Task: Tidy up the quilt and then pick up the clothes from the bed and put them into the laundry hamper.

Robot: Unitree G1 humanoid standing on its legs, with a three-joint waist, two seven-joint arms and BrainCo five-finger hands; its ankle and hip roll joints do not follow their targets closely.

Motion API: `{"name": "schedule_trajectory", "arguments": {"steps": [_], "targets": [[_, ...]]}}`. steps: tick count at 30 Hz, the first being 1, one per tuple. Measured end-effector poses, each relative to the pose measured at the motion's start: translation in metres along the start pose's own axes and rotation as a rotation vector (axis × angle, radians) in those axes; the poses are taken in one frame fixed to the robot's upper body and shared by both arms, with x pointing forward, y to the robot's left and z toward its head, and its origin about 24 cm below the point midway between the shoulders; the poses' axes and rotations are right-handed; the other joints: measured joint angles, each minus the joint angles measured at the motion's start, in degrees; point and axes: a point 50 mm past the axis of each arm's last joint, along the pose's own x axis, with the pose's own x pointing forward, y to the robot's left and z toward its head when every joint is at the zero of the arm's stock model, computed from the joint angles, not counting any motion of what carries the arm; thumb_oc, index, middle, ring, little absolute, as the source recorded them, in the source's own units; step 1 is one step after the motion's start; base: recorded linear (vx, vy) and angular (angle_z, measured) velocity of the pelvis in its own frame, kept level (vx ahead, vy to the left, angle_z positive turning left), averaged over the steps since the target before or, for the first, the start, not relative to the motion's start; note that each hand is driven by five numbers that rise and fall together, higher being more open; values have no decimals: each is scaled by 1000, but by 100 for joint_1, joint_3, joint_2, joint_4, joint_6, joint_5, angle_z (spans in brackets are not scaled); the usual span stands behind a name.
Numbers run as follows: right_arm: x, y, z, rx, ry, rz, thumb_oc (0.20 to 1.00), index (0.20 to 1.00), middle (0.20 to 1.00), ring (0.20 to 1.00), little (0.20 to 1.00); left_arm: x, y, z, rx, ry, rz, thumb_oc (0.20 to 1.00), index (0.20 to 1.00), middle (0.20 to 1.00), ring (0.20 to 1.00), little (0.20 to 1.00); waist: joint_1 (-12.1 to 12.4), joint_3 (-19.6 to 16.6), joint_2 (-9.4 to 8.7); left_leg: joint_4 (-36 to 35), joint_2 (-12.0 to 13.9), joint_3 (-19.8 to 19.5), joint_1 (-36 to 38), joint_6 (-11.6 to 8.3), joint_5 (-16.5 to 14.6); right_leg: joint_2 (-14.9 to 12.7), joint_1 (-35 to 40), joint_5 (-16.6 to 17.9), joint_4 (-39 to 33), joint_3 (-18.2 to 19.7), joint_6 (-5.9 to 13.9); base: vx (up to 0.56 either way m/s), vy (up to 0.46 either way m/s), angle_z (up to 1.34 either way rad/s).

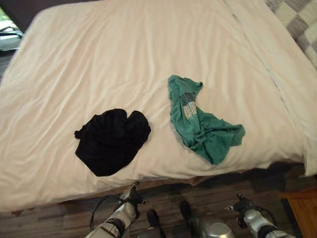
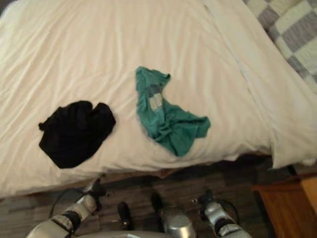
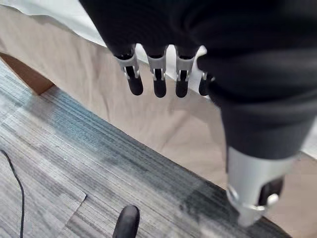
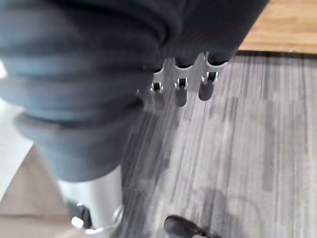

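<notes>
Your bed (image 1: 59,193) is covered edge to edge by one cream-white quilt (image 1: 124,54), spread fairly flat with shallow creases, and a second strip of the same pale bedding (image 1: 277,64) overlaps it along the right side. You have two pieces of clothing to count, both lying on the quilt near the edge closest to you. The first is a black crumpled garment (image 1: 111,140), bunched into a rough lump on your left. The second is a teal-green crumpled shirt (image 1: 198,121) with a pale printed patch on it, stretched out in a long twisted shape on your right. The two lie near each other but apart, with bare quilt between them. Beyond the far right corner of the bed you can see a grey-and-white checked cloth (image 1: 297,22). At the lower right a brown wooden surface (image 2: 292,203) stands beside the bed on the grey striped wood-look floor (image 3: 64,163). Your left hand (image 3: 158,79) hangs low in front of the bed's beige side panel (image 3: 99,79), fingers straight and relaxed, grasping nothing. Your right hand (image 4: 181,87) hangs over the floor, fingers likewise released and empty. Both arms show at the bottom of the head views, below the edge of the bed.
</notes>
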Motion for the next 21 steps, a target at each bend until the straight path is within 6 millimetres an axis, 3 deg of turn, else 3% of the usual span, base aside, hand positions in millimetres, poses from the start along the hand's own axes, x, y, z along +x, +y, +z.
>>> {"name": "schedule_trajectory", "arguments": {"steps": [1, 2, 4, 6, 7, 10, 13, 15, 16, 18, 20, 21], "targets": [[-1, 1, -6, -4, 24, 5, 1000, 1000, 1000, 1000, 1000, -1, -1, -3, -13, 4, 1, 1000, 1000, 1000, 1000, 1000, 62, -6, 10, 1, -63, 53, 78, 64, -52, -82, 2, -57, 68, 9, 16, 7, 4, -18], [-2, 4, -13, -5, 41, 11, 1000, 1000, 1000, 1000, 1000, -1, 1, -6, -24, 18, 9, 1000, 1000, 1000, 1000, 1000, 140, 15, 29, 2, -61, 180, 132, 112, -80, -251, -45, -294, 204, -259, 8, 60, -7, -48], [-4, 6, -21, 14, 69, 16, 1000, 1000, 1000, 1000, 1000, -5, 0, -33, -70, 116, 14, 1000, 1000, 1000, 1000, 1000, 343, -3, 11, -2, -159, 272, 135, 186, -168, -811, -109, -299, 398, -357, 74, 84, -40, -34], [-6, 6, -33, 55, 115, 5, 1000, 1000, 1000, 1000, 1000, -14, -5, -62, -181, 224, 32, 1000, 1000, 1000, 1000, 1000, 380, -98, -144, -33, -247, 326, 141, 148, -206, -1362, -15, -51, 81, -357, 460, 75, -39, -21], [-6, 5, -34, 93, 124, -2, 1000, 1000, 1000, 1000, 1000, -21, -8, -82, -244, 291, 42, 1000, 1000, 1000, 1000, 1000, 399, -130, -196, -32, -222, 341, 154, 151, -190, -1422, 115, 178, -216, -489, 689, 72, -7, -16], [-9, -15, -51, 268, 167, -101, 1000, 1000, 1000, 1000, 1000, -39, -23, -115, -459, 426, 85, 1000, 1000, 1000, 1000, 1000, 371, -188, -111, 3, -104, 323, 193, 53, -85, -1226, 473, 498, -757, -558, 499, 30, 6, -1], [-16, -49, -56, 362, 91, -241, 1000, 1000, 1000, 1000, 1000, -47, -18, -132, -605, 479, 185, 1000, 1000, 1000, 1000, 1000, 351, -272, -11, 4, -83, 318, 253, 42, -77, -1193, 631, 557, -941, -594, 471, 21, 7, 4], [-43, -115, -53, 412, -92, -493, 1000, 1000, 1000, 1000, 1000, -49, 19, -139, -732, 422, 392, 1000, 1000, 1000, 1000, 1000, 324, -357, 132, 3, -114, 288, 271, 35, -80, -1224, 732, 594, -1042, -643, 494, 37, 4, 12], [-54, -140, -47, 306, -166, -600, 1000, 1000, 1000, 1000, 1000, -53, 47, -141, -705, 350, 509, 1000, 1000, 1000, 1000, 1000, 317, -360, 137, 3, -121, 280, 307, 34, -81, -1231, 777, 598, -1041, -649, 501, 23, -1, 8], [-68, -170, -39, 159, -232, -715, 1000, 1000, 1000, 1000, 1000, -59, 96, -129, -662, 188, 677, 1000, 1000, 1000, 1000, 1000, 339, -395, 120, -24, -126, 237, 298, -4, -104, -1244, 819, 581, -1041, -663, 543, 11, -6, 7], [-77, -188, -26, 75, -293, -777, 1000, 1000, 1000, 1000, 1000, -65, 131, -111, -636, 48, 769, 1000, 1000, 1000, 1000, 1000, 338, -438, 125, -35, -143, 174, 247, -54, -154, -1258, 803, 593, -1042, -661, 562, 9, -12, 11], [-87, -198, -17, -37, -353, -811, 1000, 1000, 1000, 1000, 1000, -75, 159, -92, -593, -98, 851, 1000, 1000, 1000, 1000, 1000, 335, -431, 117, -35, -169, 166, 221, -33, -164, -1281, 781, 602, -1042, -645, 579, 13, -23, 8]]}}
